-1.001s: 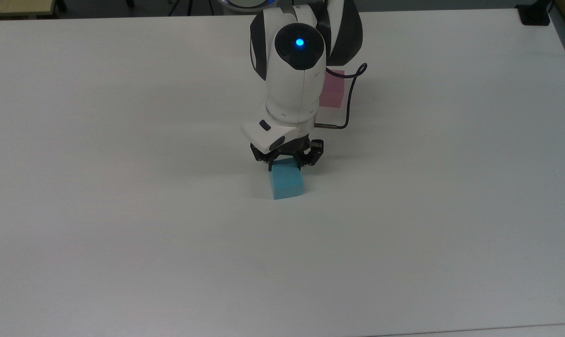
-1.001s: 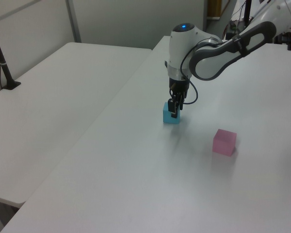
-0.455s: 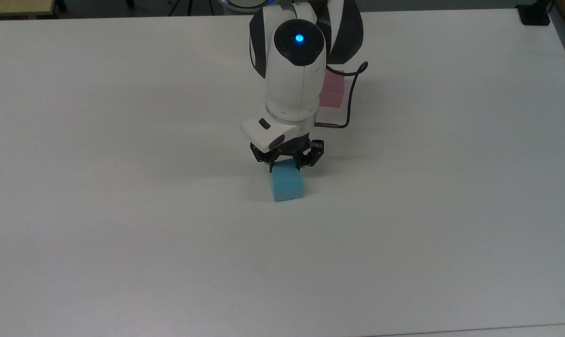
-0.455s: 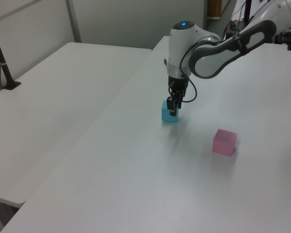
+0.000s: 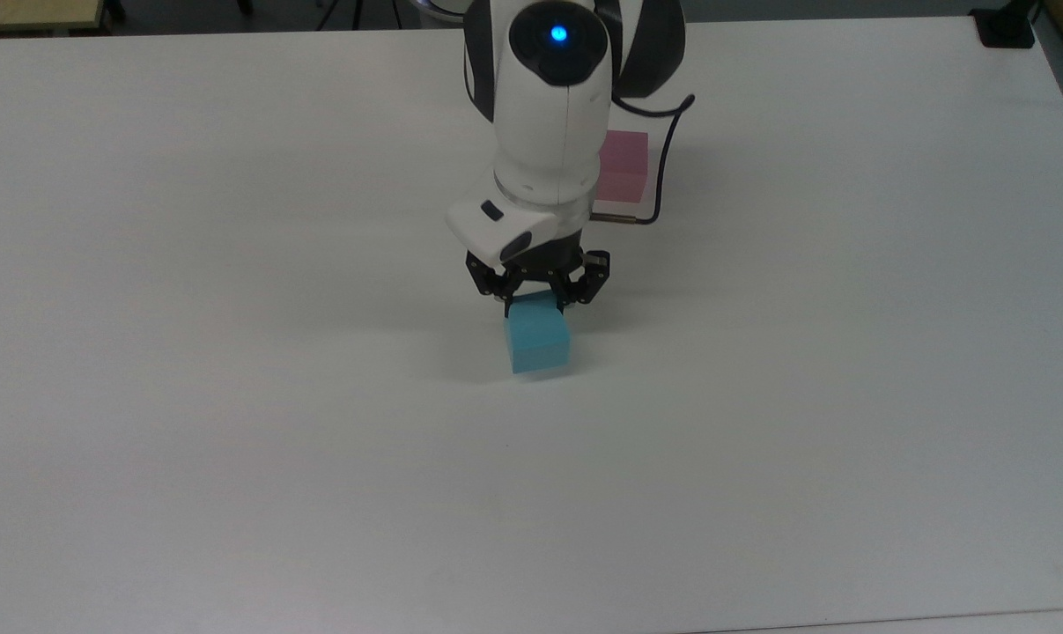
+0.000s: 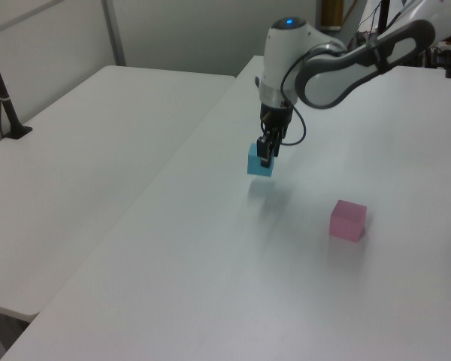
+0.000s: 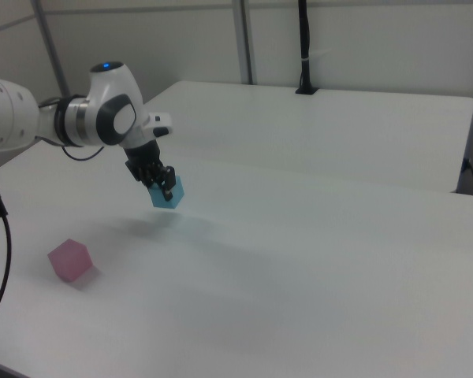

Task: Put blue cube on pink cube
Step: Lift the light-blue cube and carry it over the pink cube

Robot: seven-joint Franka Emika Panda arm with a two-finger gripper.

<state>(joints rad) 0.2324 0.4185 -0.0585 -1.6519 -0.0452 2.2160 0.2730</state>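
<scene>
Over the middle of the white table [image 5: 232, 396] in the top view, the gripper [image 5: 538, 299] points straight down with its jaws clamped on the upper part of the blue cube [image 5: 538, 339]. The pink cube [image 5: 623, 165] sits farther up the top view and slightly to its right, partly behind the arm, so the carry has to run that way.

Seen from the left view, the blue cube [image 6: 260, 160] hangs clear of the table, with its shadow below it, pinched by the gripper [image 6: 265, 150]. The pink cube [image 6: 348, 219] rests on the surface well apart, toward the left view's lower right.

From the right view, the gripper [image 7: 162, 183] holds the blue cube [image 7: 168, 193] slightly tilted, one corner lowest. The pink cube [image 7: 69, 260] lies to the right view's lower left. Being cubes, neither has a long axis; squaring their faces is what matters for stacking.
</scene>
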